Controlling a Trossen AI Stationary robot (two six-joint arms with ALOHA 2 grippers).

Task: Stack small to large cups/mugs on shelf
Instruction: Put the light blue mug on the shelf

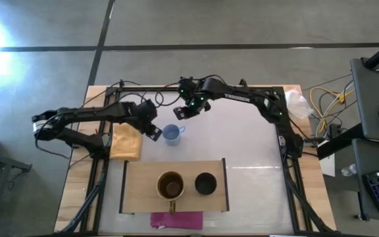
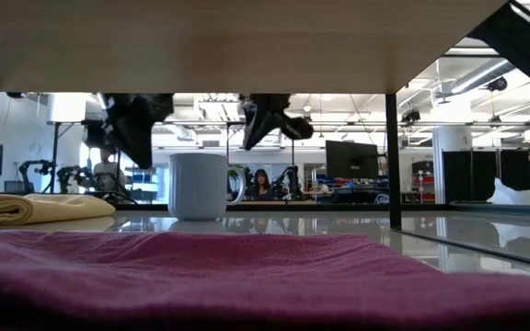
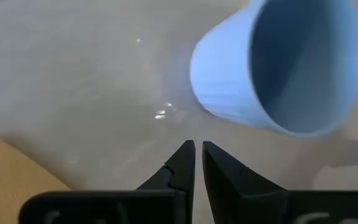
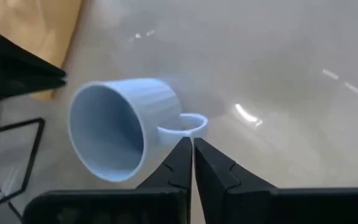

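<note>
Pale blue mug (image 1: 172,133) upright on the white table (image 1: 242,138), beside the yellow cloth (image 1: 126,141), off the wooden shelf (image 1: 140,191). Brown mug (image 1: 170,186) and black cup (image 1: 205,184) side by side on that shelf. Left gripper (image 1: 153,132) just beside the blue mug, fingers together. Right gripper (image 1: 180,113) near its handle, fingers together.

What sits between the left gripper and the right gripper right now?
The pale blue mug stands upright on the table between the left gripper and the right gripper; the high view shows it.
</note>
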